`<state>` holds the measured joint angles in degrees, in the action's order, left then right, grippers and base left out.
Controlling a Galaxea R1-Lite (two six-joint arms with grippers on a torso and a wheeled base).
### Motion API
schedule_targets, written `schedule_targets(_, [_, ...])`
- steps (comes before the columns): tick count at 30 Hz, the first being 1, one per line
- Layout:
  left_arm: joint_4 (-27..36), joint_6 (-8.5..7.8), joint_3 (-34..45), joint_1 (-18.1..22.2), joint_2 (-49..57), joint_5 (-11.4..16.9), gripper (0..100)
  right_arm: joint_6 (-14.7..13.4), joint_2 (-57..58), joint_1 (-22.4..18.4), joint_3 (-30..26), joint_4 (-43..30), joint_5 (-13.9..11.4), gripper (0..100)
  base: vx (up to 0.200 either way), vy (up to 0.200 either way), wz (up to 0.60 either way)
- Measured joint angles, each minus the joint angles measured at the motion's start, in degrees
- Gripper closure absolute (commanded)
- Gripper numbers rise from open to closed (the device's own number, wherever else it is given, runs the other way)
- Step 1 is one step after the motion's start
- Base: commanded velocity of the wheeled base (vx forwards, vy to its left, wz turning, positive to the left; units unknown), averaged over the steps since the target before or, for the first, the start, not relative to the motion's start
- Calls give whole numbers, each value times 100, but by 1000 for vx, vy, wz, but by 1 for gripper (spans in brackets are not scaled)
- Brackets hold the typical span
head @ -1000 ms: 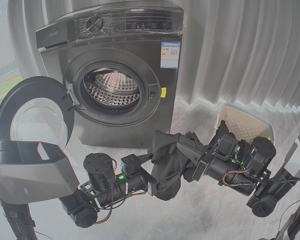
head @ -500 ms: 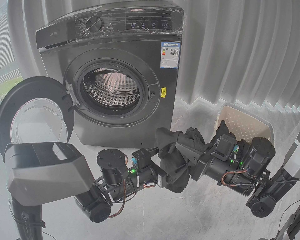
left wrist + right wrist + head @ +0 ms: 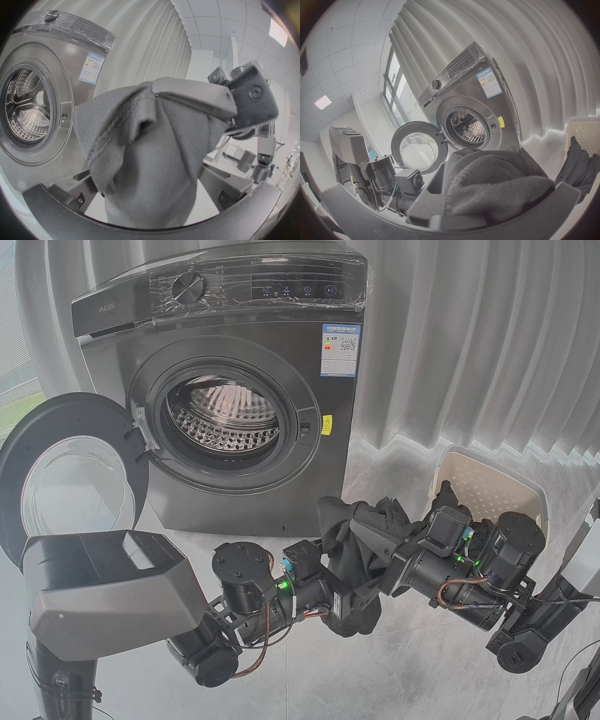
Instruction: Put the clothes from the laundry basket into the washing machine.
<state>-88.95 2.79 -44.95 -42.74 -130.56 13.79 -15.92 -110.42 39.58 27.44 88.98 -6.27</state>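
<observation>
A dark grey garment [image 3: 350, 552] hangs above the floor in front of the washing machine [image 3: 250, 365]. My right gripper [image 3: 369, 532] is shut on its bunched top, and the cloth fills the space between its fingers in the right wrist view [image 3: 493, 187]. My left gripper [image 3: 353, 599] is at the garment's lower part, open, with the cloth hanging between its spread fingers [image 3: 73, 189]. The machine's round door [image 3: 69, 459] stands swung open to the left and the steel drum [image 3: 222, 415] is bare. More dark clothes [image 3: 445, 495] lie in the white laundry basket [image 3: 500, 484] at the right.
The washing machine stands against a white pleated curtain [image 3: 487, 340]. Grey tiled floor [image 3: 387, 671] lies open under the arms. The open door takes up the space left of the drum opening.
My left arm has moved right, bringing its gripper up to and around the hanging garment. The garment still hangs in much the same place and shape from the right gripper.
</observation>
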Motion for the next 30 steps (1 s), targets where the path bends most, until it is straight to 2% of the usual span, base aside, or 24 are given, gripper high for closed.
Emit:
schedule_targets(9, [-5,35,-557,51,-296,-73,0,-118,-20,-11,56,-2,160,100,0,0,0])
schedule_targets(10, [-5,35,-566,62,-321,-85,100,-121,-20,-12,67,0,167,100,0,0,0])
schedule_targets(30, [0,44,-397,350,-72,-130,100,-191,-68,-395,168,-5,294,100,0,0,0])
